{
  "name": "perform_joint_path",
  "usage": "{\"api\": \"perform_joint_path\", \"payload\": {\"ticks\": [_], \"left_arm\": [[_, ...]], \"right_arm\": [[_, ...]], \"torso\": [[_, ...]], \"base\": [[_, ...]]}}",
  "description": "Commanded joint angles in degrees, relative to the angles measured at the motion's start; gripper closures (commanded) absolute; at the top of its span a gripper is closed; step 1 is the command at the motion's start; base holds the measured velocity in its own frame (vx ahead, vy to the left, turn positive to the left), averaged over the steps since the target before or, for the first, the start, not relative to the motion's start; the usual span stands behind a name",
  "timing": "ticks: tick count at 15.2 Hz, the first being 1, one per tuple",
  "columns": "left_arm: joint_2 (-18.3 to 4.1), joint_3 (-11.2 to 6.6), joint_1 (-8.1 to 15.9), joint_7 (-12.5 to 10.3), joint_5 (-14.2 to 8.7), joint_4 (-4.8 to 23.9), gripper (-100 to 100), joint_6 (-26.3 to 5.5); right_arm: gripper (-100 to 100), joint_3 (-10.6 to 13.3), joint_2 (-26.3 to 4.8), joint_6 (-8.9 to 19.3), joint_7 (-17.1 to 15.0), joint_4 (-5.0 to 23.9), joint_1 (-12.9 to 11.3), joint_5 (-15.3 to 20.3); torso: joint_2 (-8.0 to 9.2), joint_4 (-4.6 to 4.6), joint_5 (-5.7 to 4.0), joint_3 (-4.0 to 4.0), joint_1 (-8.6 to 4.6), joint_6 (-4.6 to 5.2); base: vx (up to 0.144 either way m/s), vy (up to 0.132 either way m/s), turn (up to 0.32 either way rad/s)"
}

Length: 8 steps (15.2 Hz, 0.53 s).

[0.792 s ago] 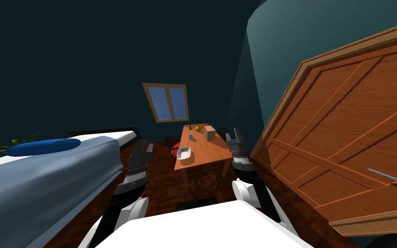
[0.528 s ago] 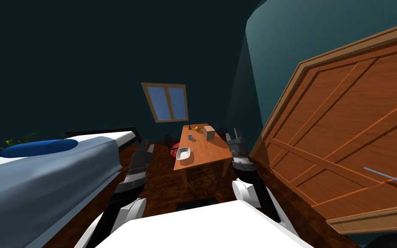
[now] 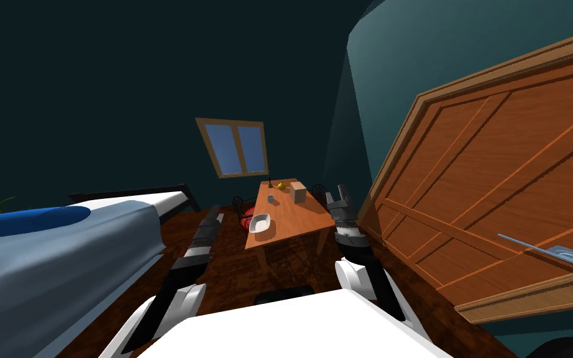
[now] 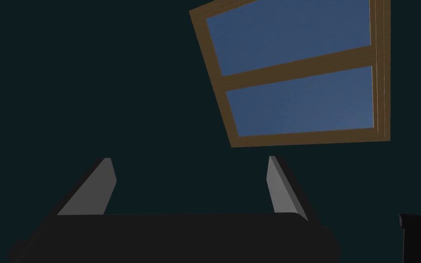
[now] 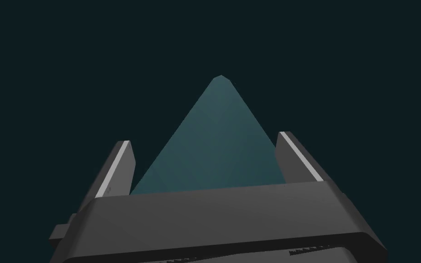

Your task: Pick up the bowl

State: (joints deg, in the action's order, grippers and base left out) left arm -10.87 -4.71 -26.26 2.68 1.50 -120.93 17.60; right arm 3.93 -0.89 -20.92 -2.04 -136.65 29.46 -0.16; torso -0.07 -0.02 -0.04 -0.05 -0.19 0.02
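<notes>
A white bowl [image 3: 258, 222] is seen at the near left of a wooden table [image 3: 293, 217], well beyond the left gripper [image 4: 189, 160] and right gripper [image 5: 205, 138], both spread wide and empty.

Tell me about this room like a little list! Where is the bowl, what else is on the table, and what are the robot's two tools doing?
bowl: white, near the table's closer left corner, nothing holds it
table: wooden, ahead of the robot
also on table: blue cup, tan box, yellow fruit at the far end
left tool: open, empty, short of the table
right tool: open, empty, to the table's right
sides: bed left, wooden panel right
</notes>
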Motion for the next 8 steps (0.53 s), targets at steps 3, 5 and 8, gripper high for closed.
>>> {"api": "perform_joint_path", "payload": {"ticks": [3, 5, 8], "left_arm": [[-0.99, -1.34, 1.66, 0.12, -0.3, 3.85, -100, -4.05], [-1.32, -1.98, 2.37, 0.06, -0.49, 5.41, -100, -5.52], [-1.79, -3.32, 3.86, -0.07, -0.89, 8.68, -100, -8.58]], "right_arm": [[0, 0.0, 0.0, 0.0, 0.0, 0.0, 0.0, 0.0], [0, 0.0, 0.0, 0.0, 0.0, 0.0, 0.0, 0.0], [0, 0.0, 0.0, 0.0, 0.0, 0.0, 0.0, 0.0]], "torso": [[-0.02, -0.01, 0.0, -0.01, -0.02, 0.01], [-0.01, 0.0, 0.0, 0.0, 0.02, -0.02], [-0.02, 0.0, 0.01, -0.01, 0.03, 0.0]], "base": [[0.016, -0.054, -0.088], [0.016, -0.03, -0.027], [0.018, -0.044, -0.083]]}}
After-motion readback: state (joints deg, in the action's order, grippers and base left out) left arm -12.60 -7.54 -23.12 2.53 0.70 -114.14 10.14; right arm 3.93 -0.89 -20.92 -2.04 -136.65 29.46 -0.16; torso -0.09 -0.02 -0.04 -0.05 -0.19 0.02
